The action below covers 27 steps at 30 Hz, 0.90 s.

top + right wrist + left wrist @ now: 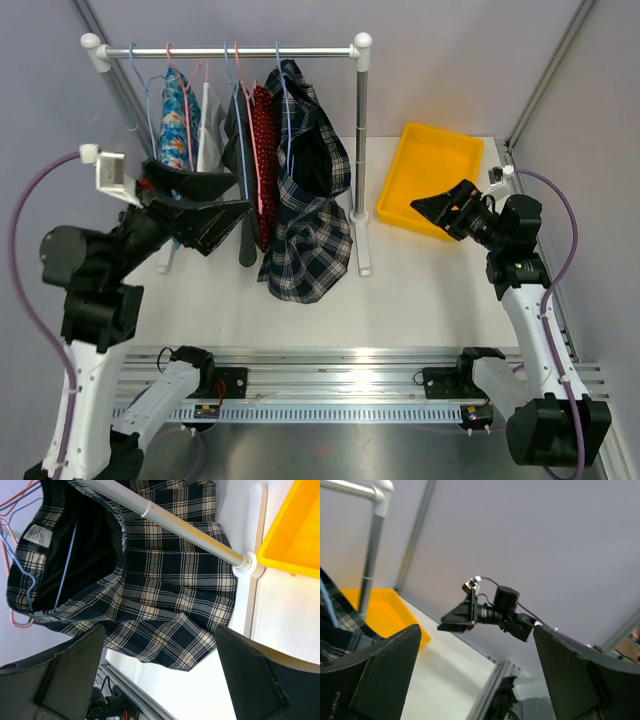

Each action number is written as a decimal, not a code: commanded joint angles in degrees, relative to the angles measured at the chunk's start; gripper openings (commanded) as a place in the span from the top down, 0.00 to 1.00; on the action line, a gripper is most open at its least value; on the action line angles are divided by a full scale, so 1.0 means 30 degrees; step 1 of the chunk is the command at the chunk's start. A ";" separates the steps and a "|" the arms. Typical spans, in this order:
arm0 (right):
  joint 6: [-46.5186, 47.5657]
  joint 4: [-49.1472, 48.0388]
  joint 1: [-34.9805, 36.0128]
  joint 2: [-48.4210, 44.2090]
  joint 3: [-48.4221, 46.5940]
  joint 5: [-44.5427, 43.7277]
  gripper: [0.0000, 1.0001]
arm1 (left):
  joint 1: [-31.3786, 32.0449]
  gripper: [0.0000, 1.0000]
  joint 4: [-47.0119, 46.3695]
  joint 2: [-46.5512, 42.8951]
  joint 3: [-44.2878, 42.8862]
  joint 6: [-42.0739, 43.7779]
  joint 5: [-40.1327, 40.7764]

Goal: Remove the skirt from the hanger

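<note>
My left pincer (240, 197) and right pincer (430, 215) both gape wide, empty. The plaid skirt (310, 230) hangs on its blue hanger (65, 565) at the rail's (250, 50) right end. It looks light and floppy, so I'd pinch high, near the hanger. White surface (420, 290) below, yellow bin (430, 175) beside, walls close.

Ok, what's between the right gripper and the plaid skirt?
The rack's upright post stands between the right gripper and the plaid skirt. The top view shows it; the right wrist view has the post crossing the skirt.
</note>
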<state>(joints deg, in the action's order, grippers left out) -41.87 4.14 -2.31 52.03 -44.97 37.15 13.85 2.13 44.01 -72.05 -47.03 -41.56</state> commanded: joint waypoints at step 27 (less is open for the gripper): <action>0.2940 0.5854 0.0007 -0.4482 -0.1767 -0.4531 0.01 | 0.8069 0.11 1.3674 1.5887 -1.9520 1.0051 1.8064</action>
<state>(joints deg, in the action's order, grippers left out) -34.92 19.22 -2.31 39.55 -48.34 25.74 36.27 38.35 91.11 -127.96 -19.94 -1.78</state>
